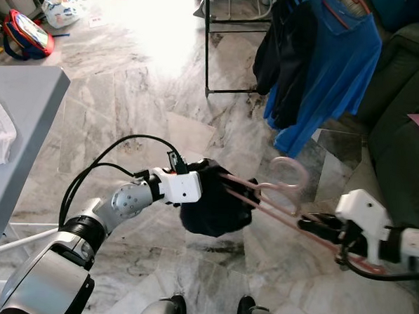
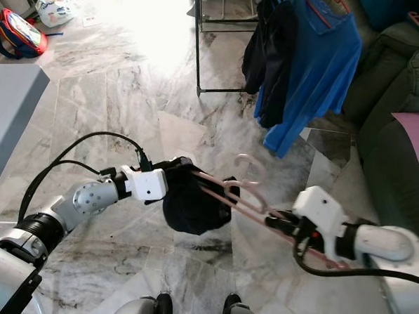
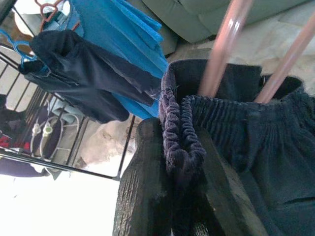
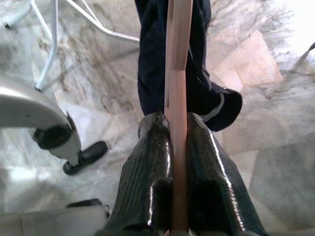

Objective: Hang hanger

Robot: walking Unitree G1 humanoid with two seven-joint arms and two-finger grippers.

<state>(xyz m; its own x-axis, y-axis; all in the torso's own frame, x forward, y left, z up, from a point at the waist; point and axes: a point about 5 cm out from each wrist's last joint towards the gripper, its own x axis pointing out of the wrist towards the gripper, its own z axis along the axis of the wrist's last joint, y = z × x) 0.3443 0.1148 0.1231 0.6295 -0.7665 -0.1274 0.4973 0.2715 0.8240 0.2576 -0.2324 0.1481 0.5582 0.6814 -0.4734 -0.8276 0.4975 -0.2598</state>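
Marble floor (image 1: 142,97), grey and veined, spreads under everything; the black clothes rack (image 1: 233,32) stands on it ahead of the robot and serves as the landmark. A blue shirt (image 1: 334,65) and a dark top (image 1: 285,55) hang from the rack's near end, with a dark green sofa (image 1: 403,90) to the rack's right. A grey table edge (image 1: 23,98) sits well to the rack's left, nearer the robot

Between the robot and the rack, well short of it, the right arm holds up a pink hanger (image 1: 278,196) and the left a dark garment (image 1: 214,206) with an elastic waistband. The left gripper (image 3: 182,167) pinches that waistband at its edge, beside the hanger's bars. The right gripper (image 4: 177,162) is clamped on one pink bar at the hanger's other end. The hanger lies nearly level, its hook (image 1: 293,175) curling upward toward the rack

By the look of it, the hanger is still being put into the garment; hanging is not yet done. The next move likely calls for sliding the hanger further into the garment's waist
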